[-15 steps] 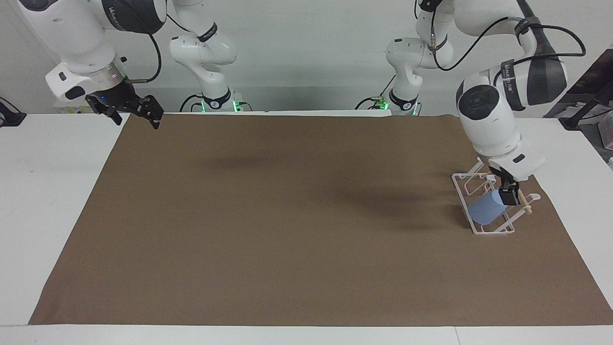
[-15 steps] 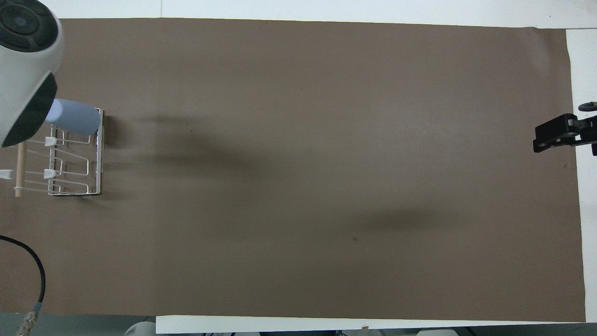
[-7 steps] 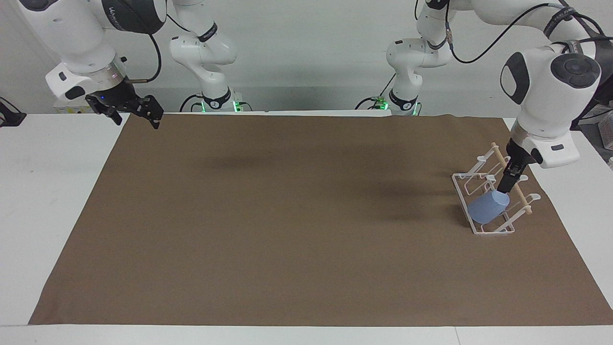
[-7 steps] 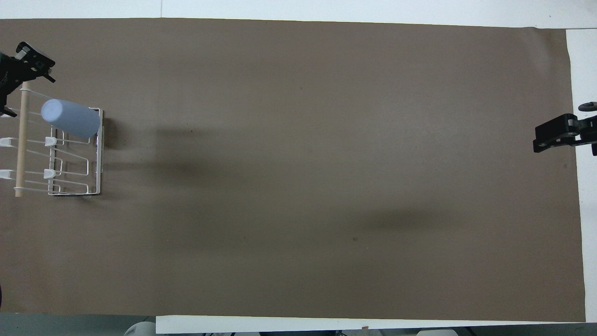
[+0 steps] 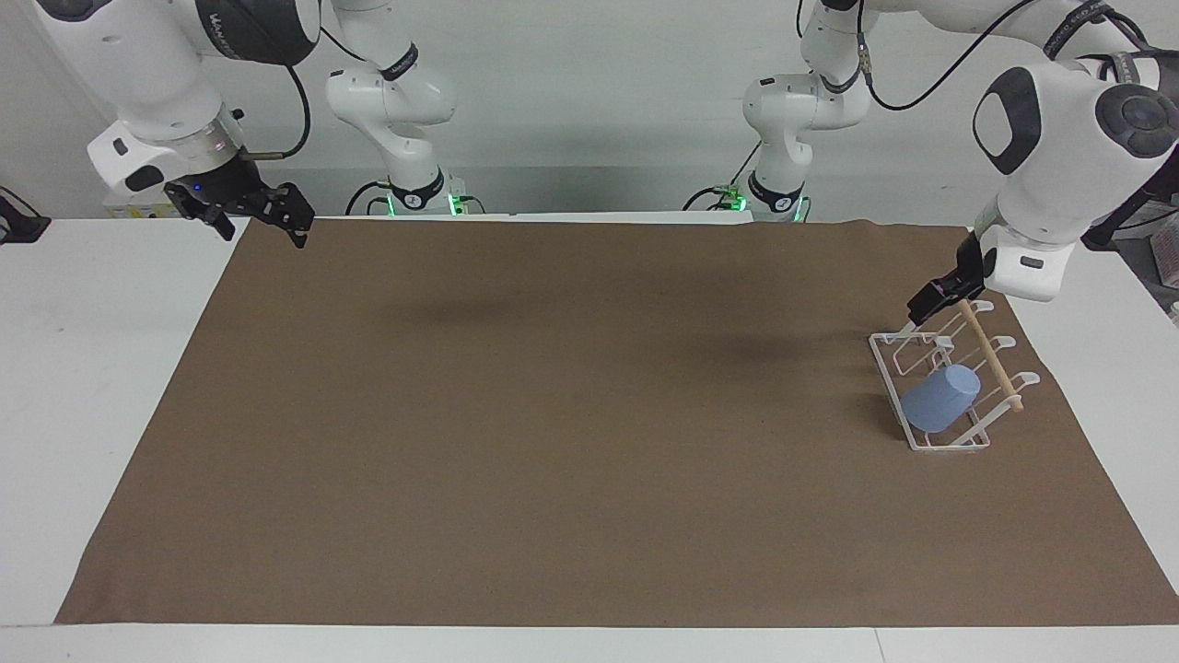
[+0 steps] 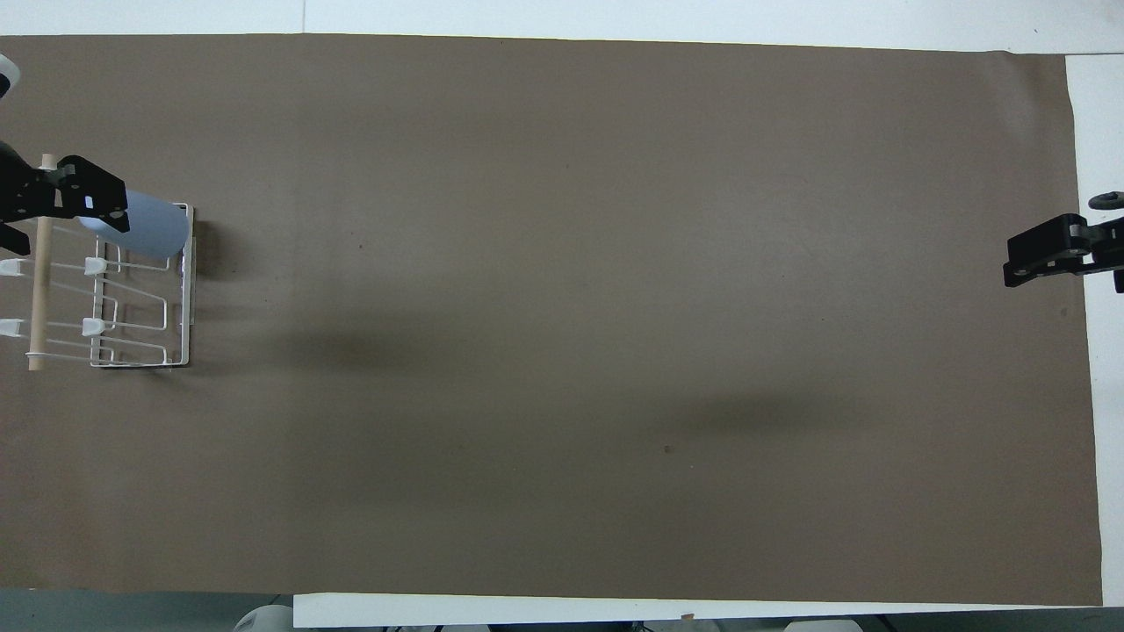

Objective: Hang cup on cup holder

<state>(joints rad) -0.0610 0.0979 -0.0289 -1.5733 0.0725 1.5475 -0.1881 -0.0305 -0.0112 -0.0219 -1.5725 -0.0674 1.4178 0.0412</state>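
Robot lab, 4 white robot arms (image 5: 387,101) bolted at the top of the frame, cables (image 5: 930,83) trailing, plain white wall, white table (image 5: 83,368), brown mat (image 5: 553,414) across the middle

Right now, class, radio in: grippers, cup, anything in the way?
Left gripper open, empty, over cup holder. Right gripper open, waiting over mat edge. Cup tilted on holder's wire loops. Nothing in the way.

White arms (image 5: 1059,138); black claws, black cables.
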